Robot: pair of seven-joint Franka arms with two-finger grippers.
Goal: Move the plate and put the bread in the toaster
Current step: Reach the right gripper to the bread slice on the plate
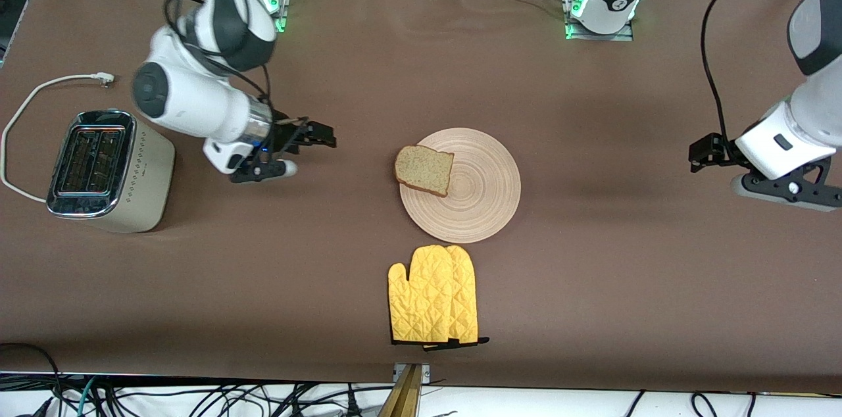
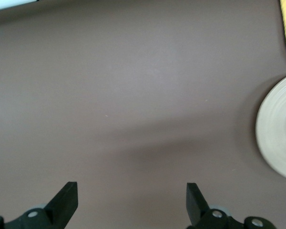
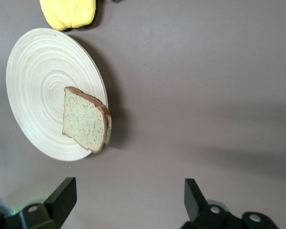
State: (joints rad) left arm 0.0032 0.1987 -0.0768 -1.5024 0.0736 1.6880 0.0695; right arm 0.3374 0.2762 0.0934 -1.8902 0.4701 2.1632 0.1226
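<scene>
At table middle, on the plate (image 1: 483,206), the bread (image 1: 424,170) flat, overhanging the rim toward the toaster (image 1: 108,170), slots upward. Yellow mitt (image 1: 434,304) nearer the camera. Between toaster and plate, right gripper (image 1: 306,147) open, empty. At other end, left gripper (image 1: 707,154) open, waiting.

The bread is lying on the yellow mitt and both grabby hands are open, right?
Not quite. The bread lies on the plate, overhanging its edge, as the front view shows. The mitt is bare. Both grippers, left and right, are open.
</scene>
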